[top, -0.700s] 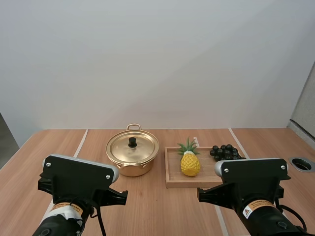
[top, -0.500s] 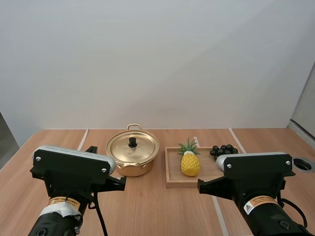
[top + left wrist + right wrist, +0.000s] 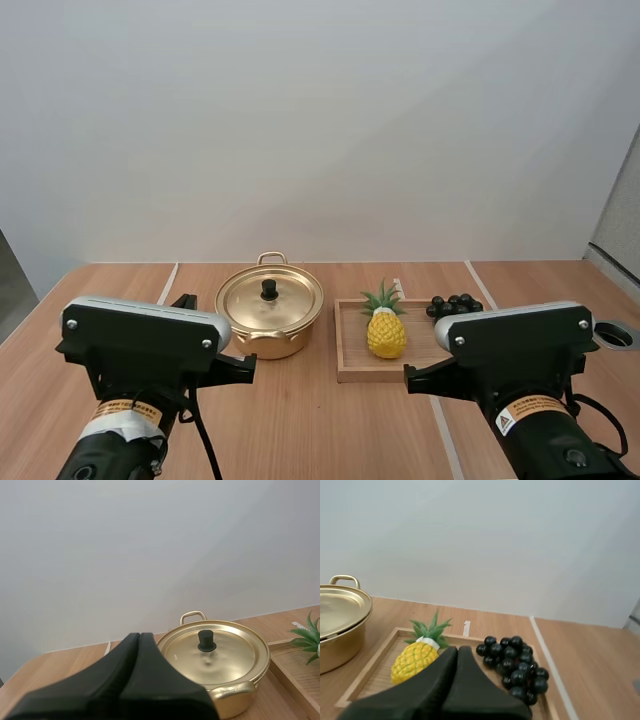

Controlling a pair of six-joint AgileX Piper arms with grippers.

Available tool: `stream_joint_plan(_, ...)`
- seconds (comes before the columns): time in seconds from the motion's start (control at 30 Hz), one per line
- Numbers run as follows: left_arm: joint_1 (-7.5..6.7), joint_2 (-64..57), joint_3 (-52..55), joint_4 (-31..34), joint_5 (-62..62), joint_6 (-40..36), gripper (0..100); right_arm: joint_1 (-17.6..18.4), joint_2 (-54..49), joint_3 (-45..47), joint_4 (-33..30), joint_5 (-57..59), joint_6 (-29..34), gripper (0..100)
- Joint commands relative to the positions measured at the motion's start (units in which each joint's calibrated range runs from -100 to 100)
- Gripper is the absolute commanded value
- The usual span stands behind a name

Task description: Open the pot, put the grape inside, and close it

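Lid-lifting is not yet begun: the lid (image 3: 287, 300) sits on the pot (image 3: 270, 343), the grapes (image 3: 456, 306) lie on the wooden tray (image 3: 352, 372) beside the pot, and the left tool (image 3: 139, 636) and right tool (image 3: 458, 650) are both closed on nothing, so next the left tool should likely spread over the lid's knob (image 3: 269, 289).

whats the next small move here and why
Probably open the left jaws and ease them forward toward the knob on the lid. The lid sits closed on the pot, so the grapes on the tray cannot go in yet, and the left jaws lie shut together, short of the pot and pointing level past its left side.
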Motion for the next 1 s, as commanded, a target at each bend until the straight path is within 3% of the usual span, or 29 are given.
stream_joint_plan(0.0, -0.07, -0.3, 0.0, 0.5, -2.0, -0.7, 0, 0.1, -0.3, 0.0, -5.1, -10.2, -1.4, 0)
stream_joint_plan(0.23, -0.07, -0.3, 0.0, 0.5, -4.4, -0.3, 0, 0.1, -0.3, 0.0, -7.2, -25.1, -1.4, 0)
stream_joint_plan(0.47, -0.07, -0.3, 0.0, 0.5, -4.2, -0.3, 0, 0.1, -0.3, 0.0, -7.0, -18.0, -1.4, 0)
stream_joint_plan(0.7, -0.07, -0.3, 0.0, 0.5, -5.9, -0.3, 0, 0.1, -0.3, 0.0, -7.0, -20.0, -1.4, 0)
stream_joint_plan(0.8, -0.07, -0.3, 0.0, 0.5, -21.6, -0.3, 0, 0.1, -0.3, 0.0, -7.0, -30.1, -2.0, 0)
stream_joint_plan(0.97, -0.07, -0.3, 0.0, 0.8, -46.8, 0.9, 0, 0.1, -0.3, 0.0, -6.8, -54.1, -13.0, 0)
